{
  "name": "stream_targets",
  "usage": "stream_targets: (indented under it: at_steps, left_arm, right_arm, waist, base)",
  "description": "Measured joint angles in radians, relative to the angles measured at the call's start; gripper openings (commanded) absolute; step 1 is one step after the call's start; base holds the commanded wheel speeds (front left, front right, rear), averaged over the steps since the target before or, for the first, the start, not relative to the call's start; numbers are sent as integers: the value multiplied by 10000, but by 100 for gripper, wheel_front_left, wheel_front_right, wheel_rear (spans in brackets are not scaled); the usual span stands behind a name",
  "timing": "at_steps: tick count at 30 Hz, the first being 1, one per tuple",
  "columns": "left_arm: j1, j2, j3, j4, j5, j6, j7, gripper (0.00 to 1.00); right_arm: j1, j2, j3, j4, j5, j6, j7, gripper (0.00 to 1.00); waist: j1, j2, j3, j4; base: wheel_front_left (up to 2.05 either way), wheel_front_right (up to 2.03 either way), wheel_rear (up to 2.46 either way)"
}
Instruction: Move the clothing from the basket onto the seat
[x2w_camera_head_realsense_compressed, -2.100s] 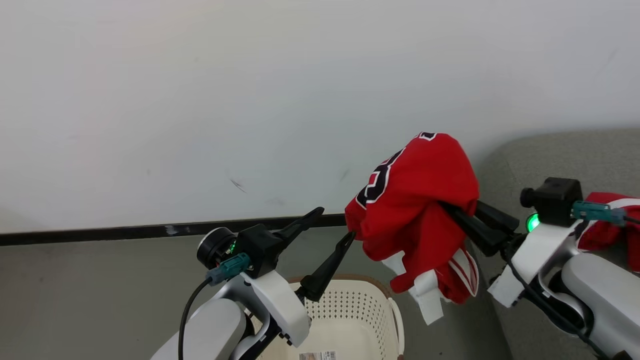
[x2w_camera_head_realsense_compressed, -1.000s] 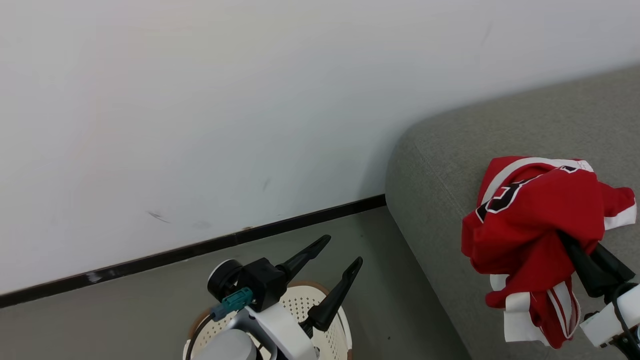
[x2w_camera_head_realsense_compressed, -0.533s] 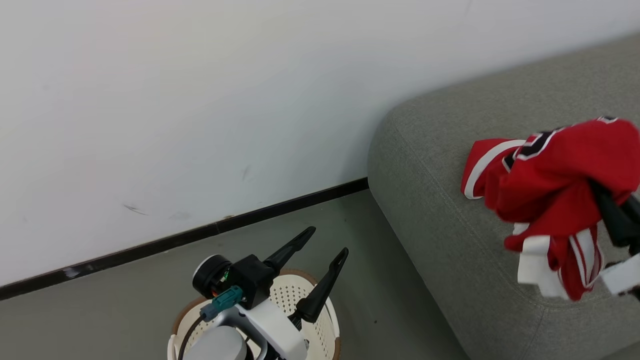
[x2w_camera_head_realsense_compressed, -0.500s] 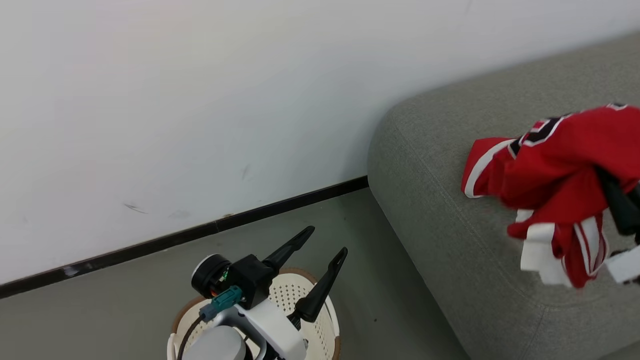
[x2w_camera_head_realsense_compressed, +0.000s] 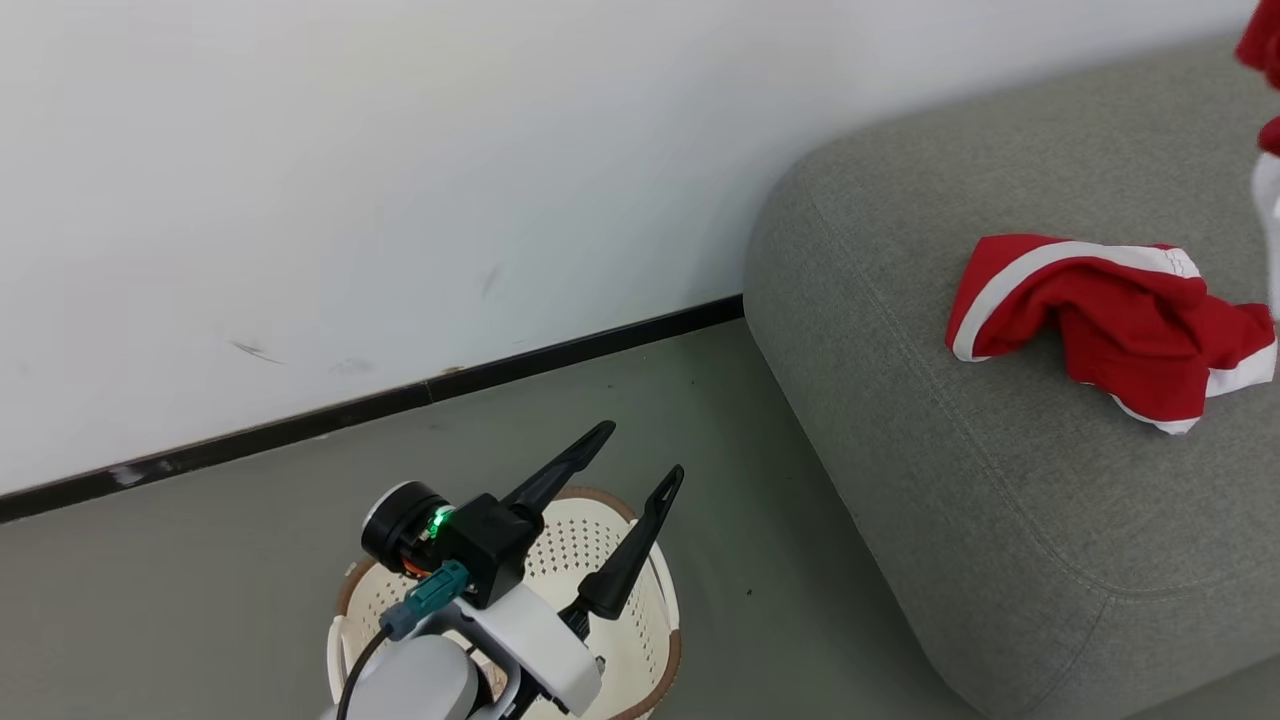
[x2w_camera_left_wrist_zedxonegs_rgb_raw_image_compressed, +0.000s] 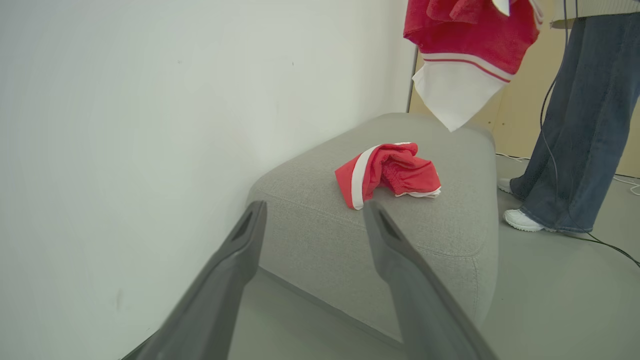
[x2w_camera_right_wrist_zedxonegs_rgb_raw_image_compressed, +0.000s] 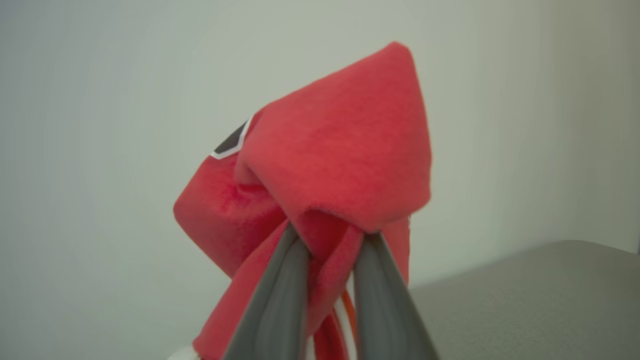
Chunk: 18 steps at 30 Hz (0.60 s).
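The basket (x2w_camera_head_realsense_compressed: 565, 545) stands on the floor (x2w_camera_head_realsense_compressed: 200, 580) near the wall (x2w_camera_head_realsense_compressed: 400, 150), apart from the seat (x2w_camera_head_realsense_compressed: 980, 500) on its right. Its perforated cream wall and brown rim show bare where they can be seen, but the left arm covers much of the inside, so I cannot tell what lies at the bottom. The left gripper (x2w_camera_head_realsense_compressed: 642, 450) hangs above the basket with its two dark fingers spread wide and nothing between them; in its wrist view they point toward the seat (x2w_camera_left_wrist_zedxonegs_rgb_raw_image_compressed: 450, 215). On top of the seat, near the wall end, lies a crumpled red garment (x2w_camera_head_realsense_compressed: 1110, 330) with white trim, resting flat on the grey fabric and touching no gripper. The right gripper (x2w_camera_right_wrist_zedxonegs_rgb_raw_image_compressed: 330, 240) has its fingers pressed together on a fold of the jersey (x2w_camera_right_wrist_zedxonegs_rgb_raw_image_compressed: 325, 165), which bunches over the fingertips; a corner of a black, white-edged mark shows on its left. From the left wrist the jersey (x2w_camera_left_wrist_zedxonegs_rgb_raw_image_compressed: 470, 35) hangs in the air above the seat's far end, its white hem pointing down, clear of the garment (x2w_camera_left_wrist_zedxonegs_rgb_raw_image_compressed: 390, 172) below. A person's legs (x2w_camera_left_wrist_zedxonegs_rgb_raw_image_compressed: 575, 125) in jeans and white shoes stand on the floor beside the seat.
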Motion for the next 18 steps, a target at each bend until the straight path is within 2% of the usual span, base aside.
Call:
stream_targets:
  at_steps: [12, 18]
  left_arm:
    - [-528, 249, 59, -621, 412, 173, 265, 100]
    - [-627, 276, 46, -882, 527, 244, 401, 100]
  right_arm:
    - [-1411, -391, -314, 1613, -872, 0, 732, 0]
    - [-1802, -949, -773, 2495, -1287, 0, 798, 0]
  waist:
    - [0, 0, 904, 225]
    - [0, 0, 1334, 391]
  base:
    - [0, 0, 0]
    - [0, 0, 0]
